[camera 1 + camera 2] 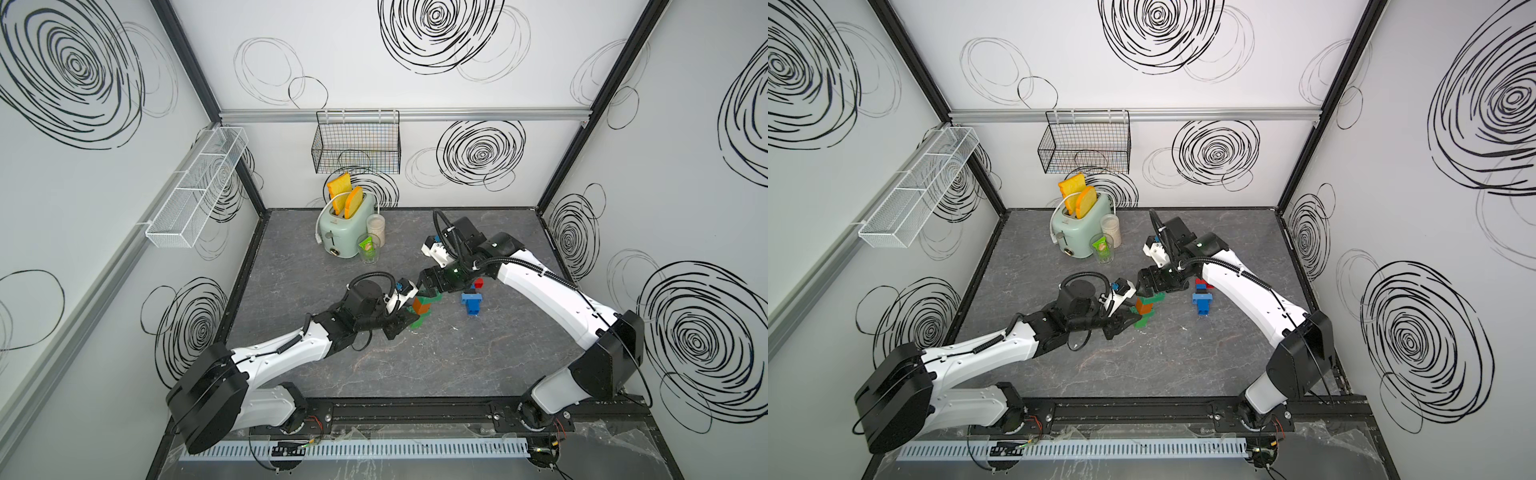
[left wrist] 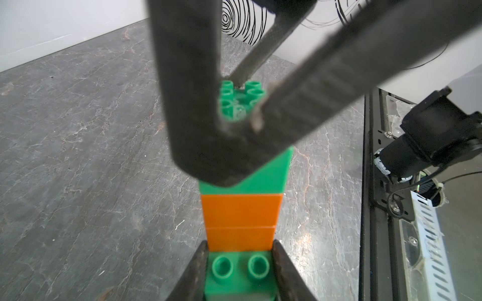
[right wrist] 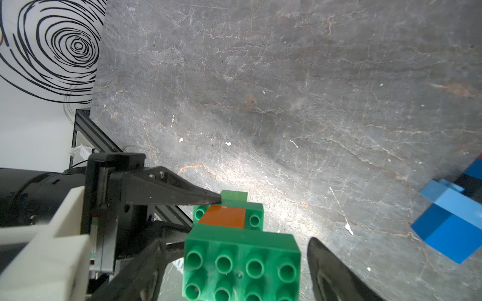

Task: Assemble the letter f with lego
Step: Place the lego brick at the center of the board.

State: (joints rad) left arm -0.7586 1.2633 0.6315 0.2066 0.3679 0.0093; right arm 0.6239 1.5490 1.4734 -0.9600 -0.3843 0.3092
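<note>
The left gripper (image 2: 240, 247) is clamped on the green crossbar brick (image 2: 240, 281), one finger pressed to each side, low on the stack (image 1: 422, 308); the right wrist view shows one left fingertip (image 3: 208, 199) touching that brick's edge. The right gripper (image 3: 236, 250) is spread wide around the top green brick (image 3: 260, 268), with table (image 3: 287, 91) showing in the gap on either side, so it grasps nothing.

Between the top green and the crossbar, which has a narrower green foot beyond it, sit two orange bricks (image 2: 241, 216), narrower than both; the top brick overhangs them, and crossbar studs show on both sides of the orange. The stack seems to stand on the table between the arms, though the contact underneath is hidden.

Risks, as I judge them:
- a right jaw catching the overhang on the way out would lever the top brick off or tip the stack, since the only hold is at the crossbar;
- whether the top brick is pressed fully home cannot be told; if not, it may ride up with a grazing jaw;
- a twist of the left wrist would swing the tall top end hard.

The blue bricks (image 1: 471, 302) and red brick (image 1: 479, 283) lie close under the right forearm; a careless sweep could scatter them. The toaster (image 1: 347, 226) stands well apart at the back.
</note>
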